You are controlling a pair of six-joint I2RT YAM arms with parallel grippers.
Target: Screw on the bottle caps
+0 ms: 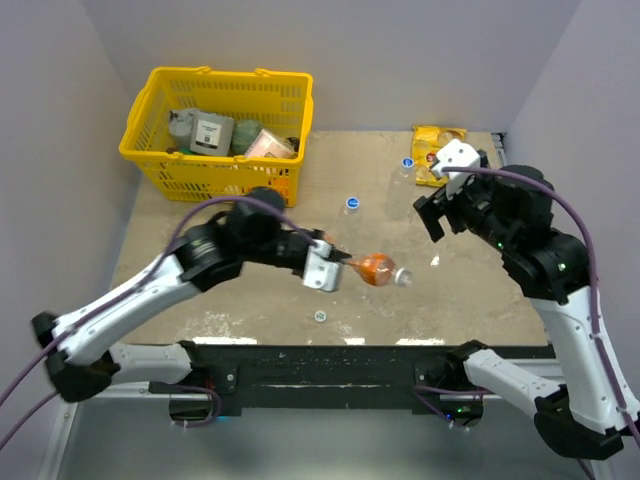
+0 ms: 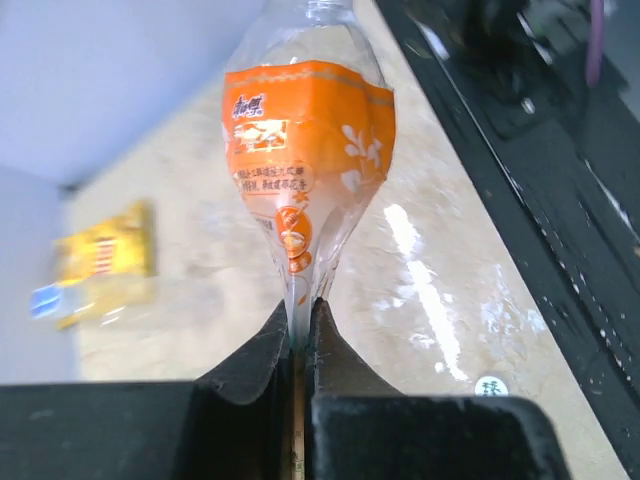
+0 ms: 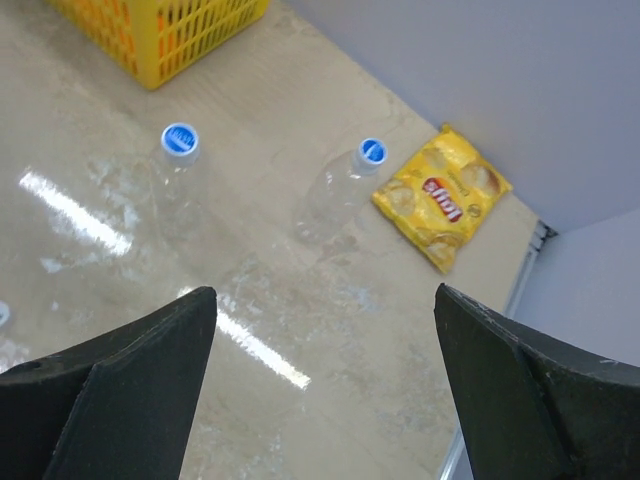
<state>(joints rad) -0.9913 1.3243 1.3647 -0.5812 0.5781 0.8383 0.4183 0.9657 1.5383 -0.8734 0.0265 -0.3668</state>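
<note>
My left gripper is shut on the flattened bottom end of the orange bottle, which lies sideways with its open neck pointing right. In the left wrist view the jaws pinch the bottle flat. A whitish cap lies on the table near the front edge, and shows beside the right jaw. Two clear bottles stand upright with blue caps on them. My right gripper hangs open and empty above the table, short of them.
A yellow basket of boxes and packets stands at the back left. A yellow chips packet lies at the back right, beside the farther clear bottle. Grey walls close in the table on three sides.
</note>
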